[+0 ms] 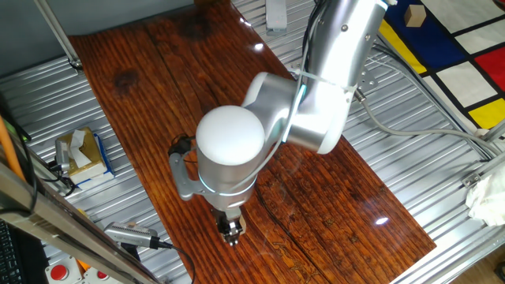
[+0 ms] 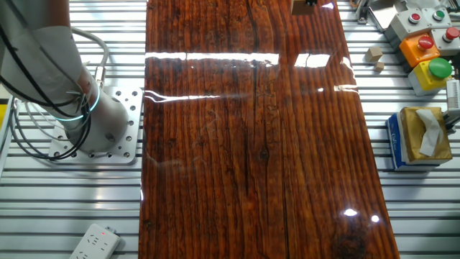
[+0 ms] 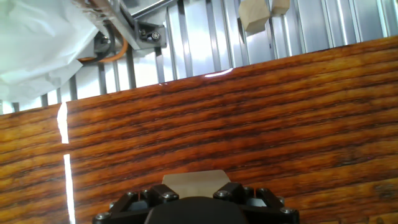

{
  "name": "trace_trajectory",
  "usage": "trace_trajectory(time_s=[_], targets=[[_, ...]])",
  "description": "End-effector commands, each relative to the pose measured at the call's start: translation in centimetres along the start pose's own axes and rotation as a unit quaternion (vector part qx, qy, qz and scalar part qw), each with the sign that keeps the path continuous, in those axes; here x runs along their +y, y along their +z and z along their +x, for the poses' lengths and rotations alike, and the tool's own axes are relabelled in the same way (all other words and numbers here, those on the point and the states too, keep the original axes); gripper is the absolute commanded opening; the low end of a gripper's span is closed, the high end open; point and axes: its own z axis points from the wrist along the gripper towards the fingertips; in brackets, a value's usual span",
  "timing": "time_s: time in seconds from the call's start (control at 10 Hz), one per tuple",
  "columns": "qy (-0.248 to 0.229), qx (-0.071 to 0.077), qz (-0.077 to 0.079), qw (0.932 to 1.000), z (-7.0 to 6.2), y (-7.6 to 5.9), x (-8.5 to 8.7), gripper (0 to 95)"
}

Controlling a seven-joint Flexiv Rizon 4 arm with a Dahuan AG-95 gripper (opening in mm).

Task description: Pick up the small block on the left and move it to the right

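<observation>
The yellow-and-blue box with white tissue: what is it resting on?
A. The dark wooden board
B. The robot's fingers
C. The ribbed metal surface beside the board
C: the yellow-and-blue box with white tissue sits on the ribbed metal surface, just off the edge of the dark wooden board.

One fixed view looks down from high in front of my arm [image 1: 316,87] onto the wooden board [image 1: 158,95]. The other fixed view looks almost straight down on the same board [image 2: 251,144] from the opposite side. The hand view is close over the board [image 3: 249,112], facing its edge and the ribbed metal table [image 3: 199,37].
</observation>
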Motion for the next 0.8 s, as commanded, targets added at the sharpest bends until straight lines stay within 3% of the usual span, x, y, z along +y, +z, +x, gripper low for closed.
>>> trace_trajectory(time_s=[0.1,0.8], targets=[[0.001,-0.003,0.0,1.0,0.1,0.5,-0.1,0.0],[0.005,-0.009,-0.002,0.9999,0.3,2.5,0.0,0.0]])
